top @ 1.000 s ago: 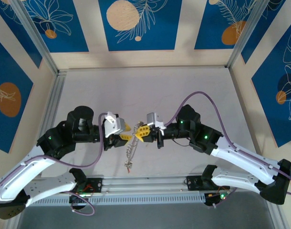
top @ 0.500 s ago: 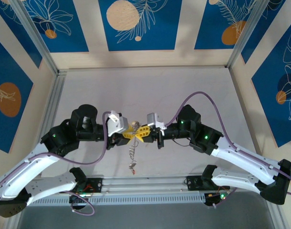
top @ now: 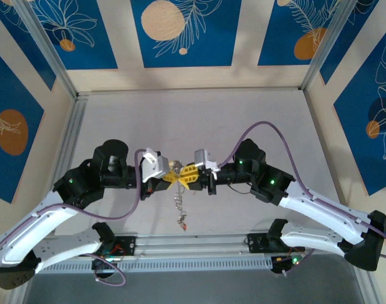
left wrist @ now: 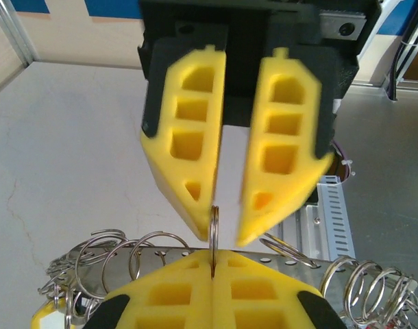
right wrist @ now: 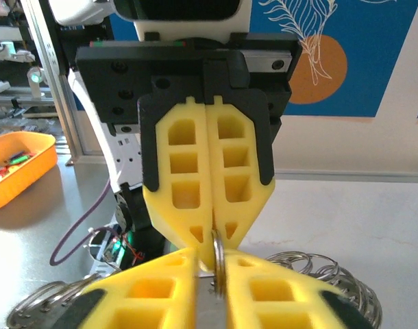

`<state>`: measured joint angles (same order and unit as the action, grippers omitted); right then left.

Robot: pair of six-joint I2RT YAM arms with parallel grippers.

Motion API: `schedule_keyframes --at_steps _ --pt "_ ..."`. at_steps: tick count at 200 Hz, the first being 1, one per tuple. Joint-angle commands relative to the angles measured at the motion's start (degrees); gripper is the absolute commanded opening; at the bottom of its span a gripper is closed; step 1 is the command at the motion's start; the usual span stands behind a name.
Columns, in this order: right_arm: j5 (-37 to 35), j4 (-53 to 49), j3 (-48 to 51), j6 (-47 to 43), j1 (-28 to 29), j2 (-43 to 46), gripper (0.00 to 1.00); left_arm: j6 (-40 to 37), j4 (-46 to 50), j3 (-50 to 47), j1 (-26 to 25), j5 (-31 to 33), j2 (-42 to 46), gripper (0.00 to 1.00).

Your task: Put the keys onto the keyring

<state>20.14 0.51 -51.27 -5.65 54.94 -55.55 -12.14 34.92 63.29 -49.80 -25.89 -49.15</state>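
Observation:
My two grippers meet tip to tip above the table's near middle. The left gripper (top: 169, 178) (left wrist: 214, 264) is shut on a thin metal ring (left wrist: 214, 229) (right wrist: 218, 264), seen edge-on, which looks like part of the keyring. The right gripper (top: 184, 175) (right wrist: 212, 271) faces it with its yellow fingers (left wrist: 188, 178) slightly apart, the ring standing in the gap. Several loose coils of split rings (left wrist: 109, 250) bunch on both sides. Below the grippers hangs a perforated metal strip strung with rings, ending in a red tag (top: 183, 222).
The grey table (top: 193, 120) stretches out behind the grippers. A perforated metal rail (top: 193, 244) runs along the near edge between the arm bases. An orange bin (right wrist: 17, 161) stands off the table to one side.
The left gripper moved right to meet the right one and shut on the ring. The right gripper's fingers have parted a little. The hanging strip swung right and now dangles lower.

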Motion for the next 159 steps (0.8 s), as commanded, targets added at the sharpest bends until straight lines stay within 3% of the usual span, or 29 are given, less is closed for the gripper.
schedule_keyframes --at_steps 1,20,38,159 --pt "-0.43 0.94 0.14 0.59 0.43 2.26 0.27 -0.51 -2.59 -0.49 0.83 -1.38 1.22 0.0" --pt "-1.98 -0.02 1.35 1.69 0.02 4.09 0.36 -0.34 -2.78 -0.77 1.28 -2.14 1.32 0.0" --pt "-2.35 -1.0 2.15 3.19 -0.83 5.48 0.37 -0.01 -3.72 -1.12 1.78 -2.98 1.72 0.0" --pt "5.57 3.66 2.54 7.65 -2.99 2.56 0.31 3.99 -13.18 -6.12 2.32 -8.84 5.28 0.0"
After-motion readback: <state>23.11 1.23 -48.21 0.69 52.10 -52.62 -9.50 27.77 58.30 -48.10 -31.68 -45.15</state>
